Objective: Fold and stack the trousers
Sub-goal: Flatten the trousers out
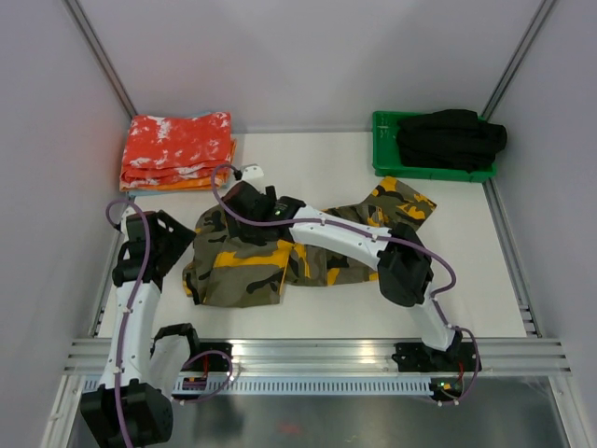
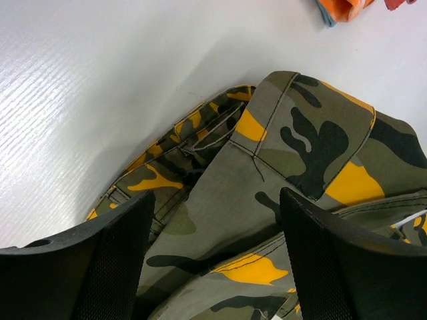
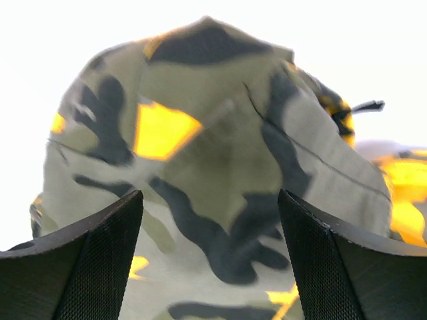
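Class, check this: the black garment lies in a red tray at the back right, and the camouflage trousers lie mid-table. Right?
The tray is green, not red; the top external view shows it. The black garment does lie in it at the back right, and the camouflage trousers lie mid-table.

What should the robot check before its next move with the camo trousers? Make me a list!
1. Left jaws open: ok, wide apart over the edge of the trousers.
2. Right jaws open: ok, wide apart, with a hump of cloth in front.
3. Trousers all on the table: ok.
4. Trousers folded flat: not ok, bunched, with one leg stretched out to the right.
5. Red-orange folded cloths apart from the trousers: ok.
6. Cloth touching the right jaws: cannot tell.
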### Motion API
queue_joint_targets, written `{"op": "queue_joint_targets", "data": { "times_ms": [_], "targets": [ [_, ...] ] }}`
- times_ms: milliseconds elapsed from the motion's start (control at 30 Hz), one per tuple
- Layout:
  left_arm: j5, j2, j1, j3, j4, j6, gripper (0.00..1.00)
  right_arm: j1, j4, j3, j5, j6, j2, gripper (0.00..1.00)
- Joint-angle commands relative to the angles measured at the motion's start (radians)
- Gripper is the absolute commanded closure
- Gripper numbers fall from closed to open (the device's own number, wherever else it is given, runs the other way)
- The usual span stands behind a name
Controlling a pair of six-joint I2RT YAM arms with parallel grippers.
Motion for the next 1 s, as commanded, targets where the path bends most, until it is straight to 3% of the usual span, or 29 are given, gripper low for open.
{"op": "queue_joint_targets", "data": {
  "times_ms": [0,233,367,400,467,500,600,833,967],
  "targets": [
    [0.012,-0.003,0.007,-0.001,0.032,0.046,0.19,0.003,-0.046,0.124,0.025,0.014,0.079,0.11],
    [-0.002,-0.001,0.007,0.006,0.03,0.065,0.18,0.002,-0.049,0.156,0.062,0.016,0.149,0.09],
    [0.0,0.005,0.007,0.013,0.03,0.077,0.18,0.0,-0.035,0.161,0.071,0.021,0.165,0.22],
    [-0.006,0.005,0.007,0.017,0.029,0.079,0.18,0.0,-0.035,0.161,0.076,0.018,0.166,0.35],
    [-0.014,0.006,0.007,0.025,0.021,0.088,0.18,-0.001,-0.04,0.159,0.094,0.011,0.163,0.51],
    [-0.015,0.005,0.007,0.026,0.021,0.089,0.18,-0.001,-0.043,0.159,0.103,0.008,0.159,0.73],
    [-0.012,0.008,0.007,0.026,0.023,0.089,0.18,-0.001,-0.049,0.153,0.12,-0.004,0.143,1.0],
    [0.026,0.016,0.007,0.033,0.04,0.088,0.18,-0.003,-0.077,0.074,0.197,-0.035,0.004,1.0],
    [0.043,0.029,0.007,0.045,0.063,0.095,0.18,-0.033,-0.1,-0.139,0.238,-0.021,-0.233,1.0]
  ]
}}
